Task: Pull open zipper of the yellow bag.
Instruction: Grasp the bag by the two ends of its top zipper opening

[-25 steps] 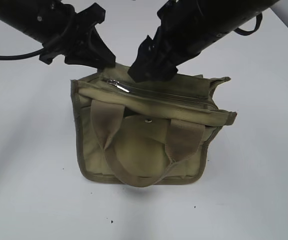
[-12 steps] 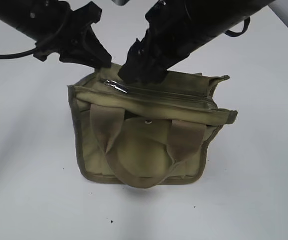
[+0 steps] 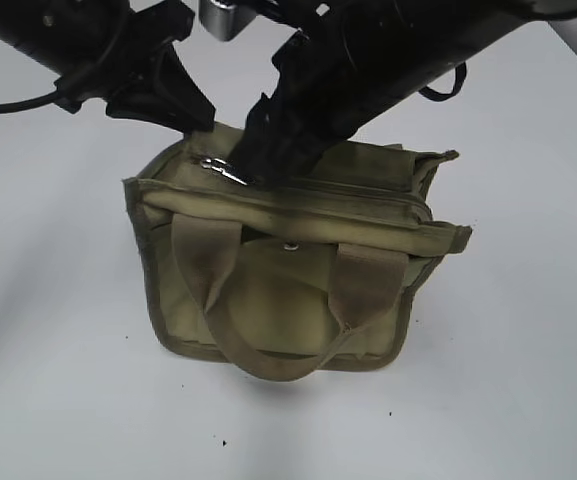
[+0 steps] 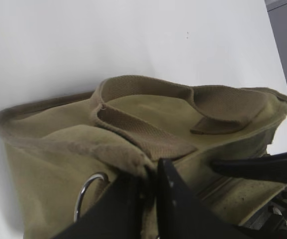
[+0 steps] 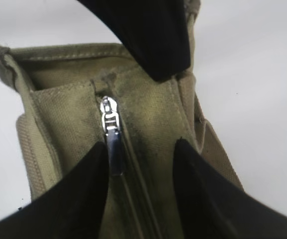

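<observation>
The yellow bag [image 3: 278,300] stands upright on the white table, handles hanging down its front. Its zipper [image 3: 368,192] runs shut along the top, with the silver pull tab [image 3: 226,170] at the left end. My left gripper [image 3: 193,120] is shut on the bag's back left top corner; in the left wrist view its jaws [image 4: 150,169] pinch the fabric edge. My right gripper [image 3: 253,165] is down on the bag's top by the pull tab. In the right wrist view it [image 5: 141,144] is open astride the zipper, and the pull tab [image 5: 114,149] lies against its left finger [image 5: 83,189].
A silver snap button [image 3: 290,245] sits on the bag's front between the handles [image 3: 208,270]. A metal ring [image 4: 86,191] hangs at the bag's end beside my left jaws. White table [image 3: 508,380] lies all around the bag.
My right gripper has slid left along the bag's top to the pull tab and its jaws have narrowed. The left jaws have closed on the corner. The bag's left end shifted slightly left.
</observation>
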